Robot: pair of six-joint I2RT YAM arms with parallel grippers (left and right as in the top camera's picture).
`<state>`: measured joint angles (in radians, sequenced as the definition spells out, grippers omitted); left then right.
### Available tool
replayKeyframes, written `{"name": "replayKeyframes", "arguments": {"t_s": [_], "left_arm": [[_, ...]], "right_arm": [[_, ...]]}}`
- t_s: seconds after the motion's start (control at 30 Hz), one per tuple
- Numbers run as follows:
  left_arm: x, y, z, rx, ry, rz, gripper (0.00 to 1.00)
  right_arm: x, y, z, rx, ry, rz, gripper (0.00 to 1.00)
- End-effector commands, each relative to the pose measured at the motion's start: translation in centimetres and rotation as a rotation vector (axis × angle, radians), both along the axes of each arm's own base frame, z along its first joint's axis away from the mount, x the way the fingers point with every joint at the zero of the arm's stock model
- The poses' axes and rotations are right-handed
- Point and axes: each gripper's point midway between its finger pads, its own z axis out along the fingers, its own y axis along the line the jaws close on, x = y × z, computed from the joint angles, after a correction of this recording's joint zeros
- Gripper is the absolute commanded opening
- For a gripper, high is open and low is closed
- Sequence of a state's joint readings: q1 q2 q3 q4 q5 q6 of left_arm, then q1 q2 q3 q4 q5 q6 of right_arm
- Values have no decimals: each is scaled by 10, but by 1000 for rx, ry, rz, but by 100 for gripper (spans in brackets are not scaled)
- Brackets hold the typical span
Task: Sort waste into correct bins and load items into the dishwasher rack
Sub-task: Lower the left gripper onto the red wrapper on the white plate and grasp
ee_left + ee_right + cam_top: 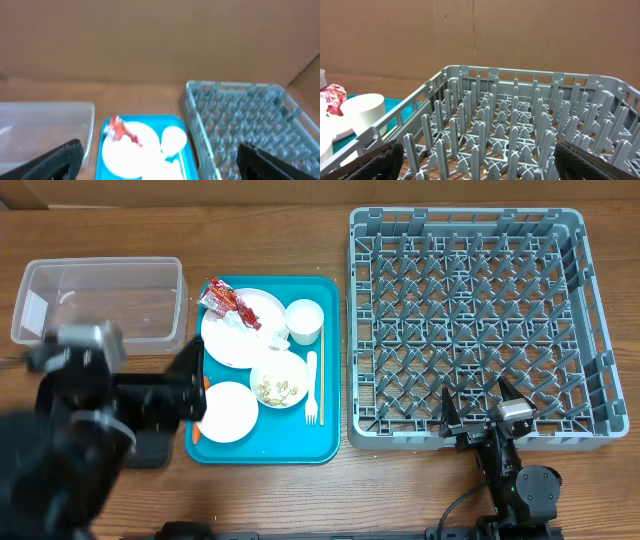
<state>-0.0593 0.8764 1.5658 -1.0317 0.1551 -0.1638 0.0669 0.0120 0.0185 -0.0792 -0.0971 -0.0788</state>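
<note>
The teal tray (325,435) holds a large white plate (240,335) with a red wrapper (229,301) on it. It also carries a white cup (304,320), a bowl of beige scraps (279,381), a white fork (312,385), a small plate (227,412) and an orange carrot (196,433). My left gripper (190,380) (160,167) hangs open at the tray's left edge, the wrapper (122,131) ahead of it. My right gripper (481,402) (480,162) is open over the near edge of the grey dishwasher rack (352,330) (520,125), holding nothing.
A clear plastic tub (100,300) (45,125) stands at the back left. Something black (150,448) lies under my left arm, mostly hidden. A brown cardboard wall closes off the far side. The left arm is blurred in the overhead view.
</note>
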Motion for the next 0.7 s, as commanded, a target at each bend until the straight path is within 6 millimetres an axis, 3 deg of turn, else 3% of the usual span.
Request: {"name": "replayKeyframes", "arguments": {"t_s": [0.0, 0.17, 0.27, 0.53, 0.67], "left_arm": [[27, 4, -1, 53, 145, 19, 100], [62, 0, -36, 67, 395, 6, 100], [80, 3, -66, 92, 515, 26, 100], [123, -8, -133, 39, 748, 17, 100], [138, -5, -170, 9, 874, 90, 78]], "right_arm": [[0, 1, -2, 3, -2, 6, 100], [0, 1, -2, 3, -2, 6, 100], [0, 1, -2, 3, -2, 6, 100], [0, 1, -2, 3, -2, 6, 100], [0, 1, -2, 3, -2, 6, 100]]}}
